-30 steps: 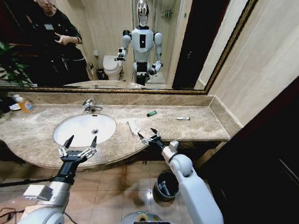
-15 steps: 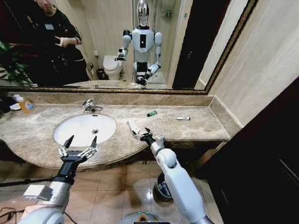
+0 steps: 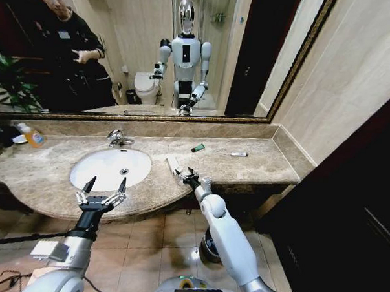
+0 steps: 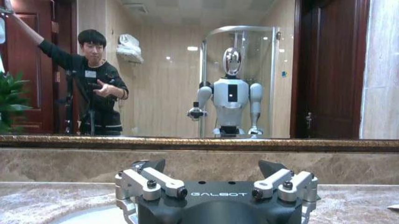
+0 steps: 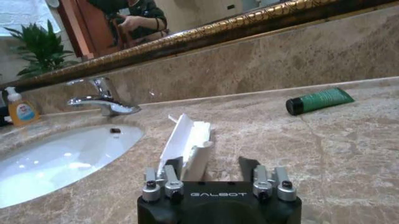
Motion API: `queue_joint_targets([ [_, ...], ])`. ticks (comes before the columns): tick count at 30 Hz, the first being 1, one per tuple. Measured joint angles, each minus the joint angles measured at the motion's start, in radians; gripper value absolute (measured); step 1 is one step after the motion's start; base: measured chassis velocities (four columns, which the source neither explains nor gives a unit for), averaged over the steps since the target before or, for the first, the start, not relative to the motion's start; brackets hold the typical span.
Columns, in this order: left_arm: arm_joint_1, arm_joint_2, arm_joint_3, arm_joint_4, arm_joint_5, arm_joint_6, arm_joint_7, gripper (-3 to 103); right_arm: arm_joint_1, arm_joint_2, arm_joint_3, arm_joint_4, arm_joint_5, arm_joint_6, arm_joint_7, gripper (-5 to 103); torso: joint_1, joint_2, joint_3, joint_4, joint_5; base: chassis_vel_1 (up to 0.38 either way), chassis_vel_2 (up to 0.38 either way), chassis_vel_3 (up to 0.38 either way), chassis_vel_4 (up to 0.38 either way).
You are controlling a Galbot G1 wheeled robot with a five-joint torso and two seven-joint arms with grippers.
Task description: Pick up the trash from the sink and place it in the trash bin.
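Observation:
A flat white packet (image 3: 173, 163) lies on the marble counter just right of the white sink (image 3: 110, 169). My right gripper (image 3: 186, 176) is open at the packet's near end. In the right wrist view the packet (image 5: 187, 142) runs away from the gripper (image 5: 210, 168), its near end beside one finger (image 5: 169, 169). A dark green tube (image 3: 198, 148) (image 5: 319, 100) lies farther back, and a thin white stick (image 3: 238, 154) lies to its right. The dark trash bin (image 3: 210, 249) stands on the floor, partly hidden by my right arm. My left gripper (image 3: 102, 190) (image 4: 212, 165) hangs open over the sink's front edge.
A chrome faucet (image 3: 119, 139) (image 5: 103, 97) stands behind the basin. A bottle of orange liquid (image 3: 32, 136) (image 5: 20, 110) sits at the counter's far left by a plant. A mirror covers the back wall. A side wall closes the counter on the right.
My right gripper has moved left and forward over the counter to the white packet's near end, and its arm now covers part of the bin. The left arm has not moved.

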Motion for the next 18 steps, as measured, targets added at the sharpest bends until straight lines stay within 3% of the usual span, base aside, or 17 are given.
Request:
queue_joint_targets([
  [2, 0.000, 0.000, 0.000, 0.000, 0.000, 0.000, 0.000, 100, 0.000, -0.001, 0.000, 0.000, -0.001, 0.000, -0.005, 61, 0.000, 0.000, 0.000, 0.0000, 0.0000, 0.000, 0.000, 0.000, 0.000],
  [10, 0.000, 0.000, 0.000, 0.000, 0.000, 0.000, 0.000, 100, 0.003, -0.016, 0.005, 0.010, 0.002, 0.000, -0.077, 24, 0.000, 0.000, 0.000, 0.0000, 0.0000, 0.000, 0.000, 0.000, 0.000],
  [12, 0.000, 0.000, 0.000, 0.000, 0.000, 0.000, 0.000, 100, 0.001, -0.016, 0.008, 0.012, 0.002, 0.000, -0.087, 24, 0.000, 0.000, 0.000, 0.0000, 0.0000, 0.000, 0.000, 0.000, 0.000],
  [14, 0.000, 0.000, 0.000, 0.000, 0.000, 0.000, 0.000, 100, -0.002, -0.014, 0.012, 0.013, 0.002, 0.001, -0.104, 13, 0.000, 0.000, 0.000, 0.0000, 0.0000, 0.000, 0.000, 0.000, 0.000],
  [18, 0.000, 0.000, 0.000, 0.000, 0.000, 0.000, 0.000, 100, -0.009, -0.010, 0.011, 0.021, 0.001, 0.001, -0.109, 8, 0.000, 0.000, 0.000, 0.0000, 0.0000, 0.000, 0.000, 0.000, 0.000],
])
